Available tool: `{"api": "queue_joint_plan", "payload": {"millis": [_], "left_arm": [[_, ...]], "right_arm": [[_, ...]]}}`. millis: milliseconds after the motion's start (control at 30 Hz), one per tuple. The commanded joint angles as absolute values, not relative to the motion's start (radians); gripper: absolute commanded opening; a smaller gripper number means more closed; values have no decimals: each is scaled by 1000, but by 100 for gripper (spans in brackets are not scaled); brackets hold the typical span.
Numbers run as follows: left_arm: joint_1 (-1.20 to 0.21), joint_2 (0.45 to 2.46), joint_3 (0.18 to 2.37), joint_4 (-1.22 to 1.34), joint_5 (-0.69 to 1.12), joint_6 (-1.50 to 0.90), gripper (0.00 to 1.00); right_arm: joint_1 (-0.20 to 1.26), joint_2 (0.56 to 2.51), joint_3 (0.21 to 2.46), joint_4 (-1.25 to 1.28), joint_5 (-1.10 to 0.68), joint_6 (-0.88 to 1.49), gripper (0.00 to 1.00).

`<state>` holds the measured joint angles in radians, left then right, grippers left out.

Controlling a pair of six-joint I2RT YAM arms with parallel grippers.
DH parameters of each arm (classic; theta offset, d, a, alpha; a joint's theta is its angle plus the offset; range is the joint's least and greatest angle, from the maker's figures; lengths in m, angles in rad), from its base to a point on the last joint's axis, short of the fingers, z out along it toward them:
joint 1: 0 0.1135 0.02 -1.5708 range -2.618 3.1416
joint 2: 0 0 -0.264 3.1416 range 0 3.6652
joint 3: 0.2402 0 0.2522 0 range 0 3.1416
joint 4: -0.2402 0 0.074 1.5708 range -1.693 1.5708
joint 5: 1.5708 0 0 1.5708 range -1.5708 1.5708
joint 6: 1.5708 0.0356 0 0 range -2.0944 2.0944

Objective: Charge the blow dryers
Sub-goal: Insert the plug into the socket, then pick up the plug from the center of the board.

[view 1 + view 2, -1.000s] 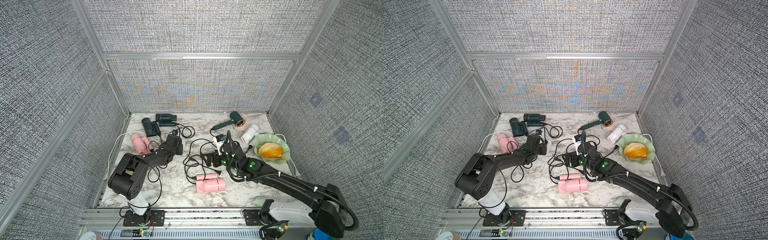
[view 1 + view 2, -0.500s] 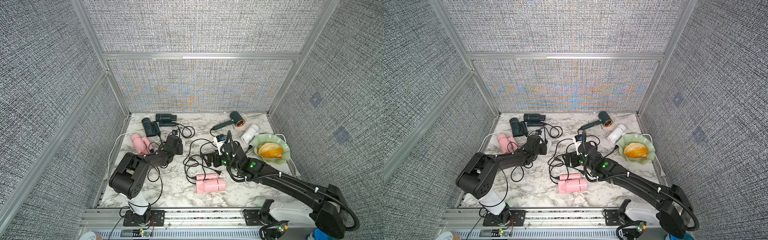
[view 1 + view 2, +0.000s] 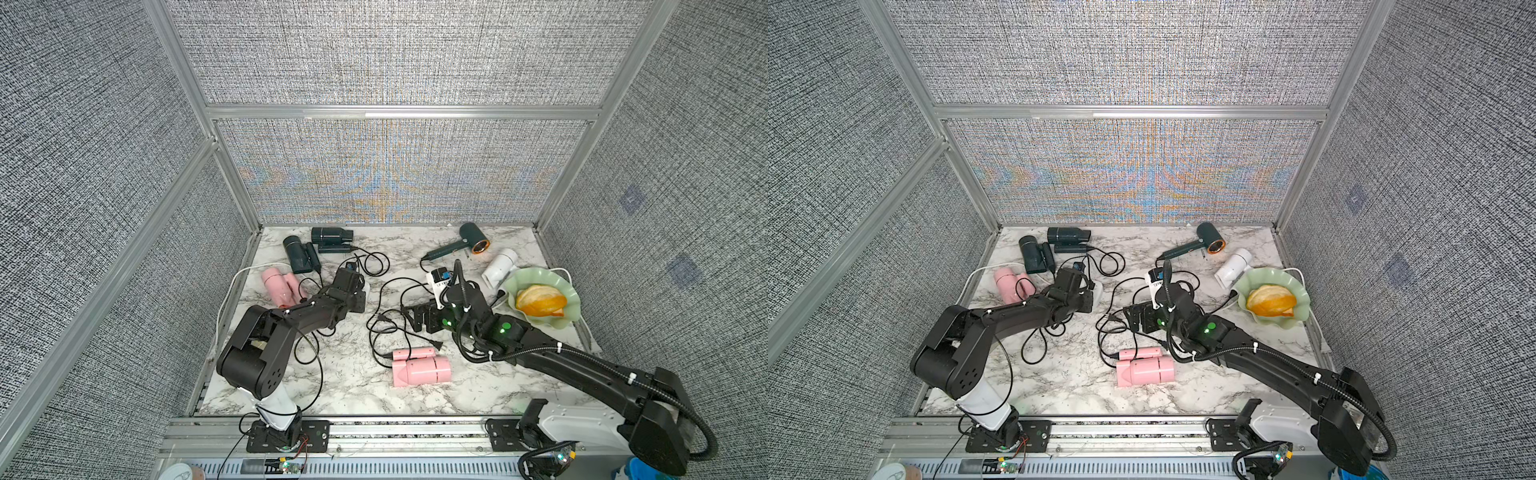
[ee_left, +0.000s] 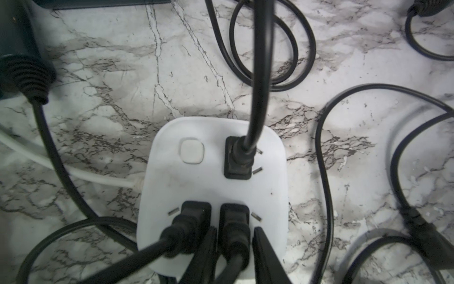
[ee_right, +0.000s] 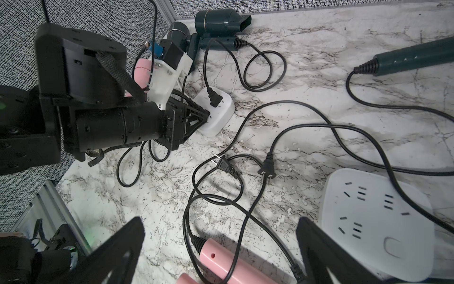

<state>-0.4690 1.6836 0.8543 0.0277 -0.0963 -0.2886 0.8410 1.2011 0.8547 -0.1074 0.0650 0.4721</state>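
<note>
Top cams high front, down on whole table (image 3: pixel 353 395); L wrist close, prob. above strip (image 4: pixel 211 186) R wrist also sees.

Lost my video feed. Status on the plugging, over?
Left gripper open, astride a seated plug; three plugs in that strip. Right gripper open, empty, beside second strip. Three loose plugs by pink dryer, cords tangled.

Bare counter (image 3: pixel 478 395) lies open along the front edge, past the pink blow dryer (image 3: pixel 420 368). Looped black cords (image 4: pixel 320 159) and 3 loose plugs (image 5: pixel 224 166) clutter the middle. 3 inserted plugs (image 4: pixel 238 157) crowd the left power strip (image 4: pixel 211 186); the right power strip (image 5: pixel 375 221) has bare sockets.
</note>
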Motion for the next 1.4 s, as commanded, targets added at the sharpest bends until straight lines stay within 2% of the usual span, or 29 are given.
{"api": "queue_joint_plan", "payload": {"millis": [0,367,533,800,933,1067,1200,1233,1367], "left_arm": [[-467,1679,866,-35,-94,-294,33],[-467,1524,824,-76,0,-368,39],[-469,1389,775,-90,128,-413,40],[-487,1159,640,-3,349,-511,46],[-489,1054,577,92,401,-627,58],[-491,1029,545,180,498,-688,66],[-494,1028,514,268,565,-706,97],[-494,1024,508,283,570,-708,99],[-495,1004,507,289,570,-680,99]], "right_arm": [[841,1198,861,-112,63,467,99],[838,1189,852,-126,84,471,99],[830,1164,859,-200,140,463,98],[759,1074,829,-333,192,489,92],[688,1058,831,-386,191,489,87],[577,1090,832,-391,156,478,71],[488,1174,872,-433,59,453,62],[484,1190,879,-443,59,450,61],[463,1246,869,-450,61,466,54]]}}
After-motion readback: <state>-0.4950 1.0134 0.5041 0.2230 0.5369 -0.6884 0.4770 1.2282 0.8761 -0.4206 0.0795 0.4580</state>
